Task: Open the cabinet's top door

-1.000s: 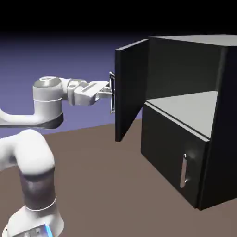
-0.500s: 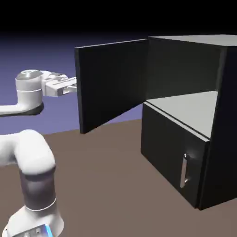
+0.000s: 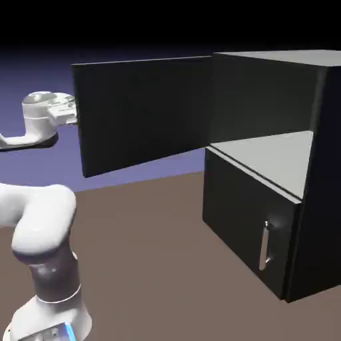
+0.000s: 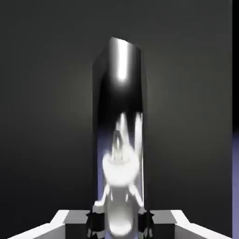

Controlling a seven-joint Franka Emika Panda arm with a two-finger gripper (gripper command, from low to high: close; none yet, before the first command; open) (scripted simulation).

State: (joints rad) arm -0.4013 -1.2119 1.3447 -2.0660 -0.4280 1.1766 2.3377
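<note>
The white arm [image 3: 40,220] rises from the exterior view's lower left, bends at a thick elbow, and carries its forearm out of frame on the left, coming back in as a level wrist [image 3: 38,118] pointing right. The gripper [image 4: 119,219] is clamped tight on the top door's silver handle [image 4: 120,116], which fills the gap between the two grey fingertips [image 4: 94,219] in the hand view.
</note>
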